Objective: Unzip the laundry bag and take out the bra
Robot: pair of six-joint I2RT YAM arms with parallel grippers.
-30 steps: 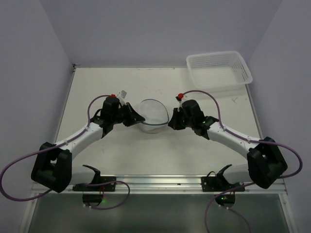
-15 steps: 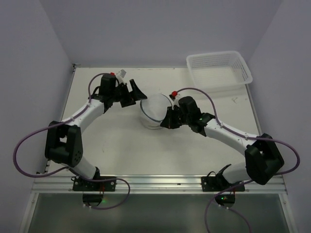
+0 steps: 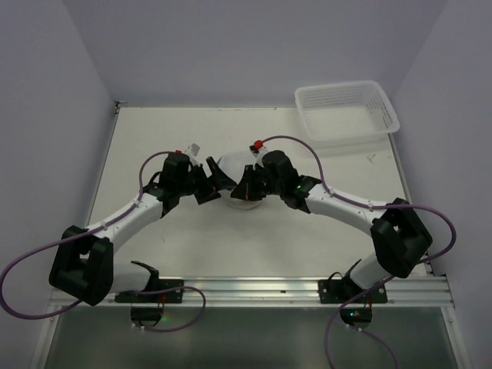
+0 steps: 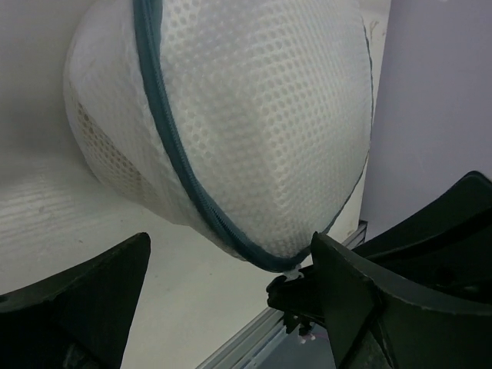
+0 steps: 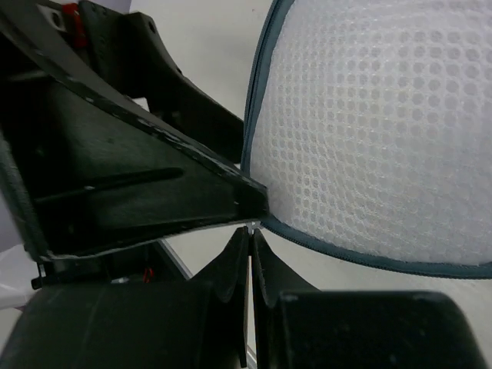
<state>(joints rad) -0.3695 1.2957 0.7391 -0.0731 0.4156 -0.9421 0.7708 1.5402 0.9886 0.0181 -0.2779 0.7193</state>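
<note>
At the near edge of the bench point(image 3: 307, 246) the two arms are bolted side by side, and both reach inward to meet near the middle of the surface. The left end effector point(image 3: 213, 178) is open. In its wrist view the two dark fingers point(image 4: 84, 300) stand wide apart at the lower corners of the picture, and the laundry bag point(image 4: 254, 131) fills the space just beyond them, with neither finger seen touching it. The right end effector point(image 3: 247, 187) is closed, its thin fingertips point(image 5: 231, 277) pressed together at the bag's lower rim and pinching it at the zipper edge. The left wrist view shows a small whitish tab point(image 4: 296, 269) right at those black tips, just under the zipper, but it is too small to tell whether it is the pull or a bit of seam. The bag is tipped up on its edge rather than lying flat, with its mesh dome turned toward the left wrist camera. The blue-grey zipper line point(image 4: 173, 154) runs diagonally down the mesh and curves round the lower rim, and it looks shut along the stretch that shows. In the right wrist view one broad finger of the left end effector passes very close beside the pinching tips. From above, the bag is mostly covered by the two end effectors, with white mesh showing between and behind them. Farther back, at the far right corner of the bench, a white plastic lattice basket point(image 3: 347, 111) stands well apart from the bag and both arms.
</note>
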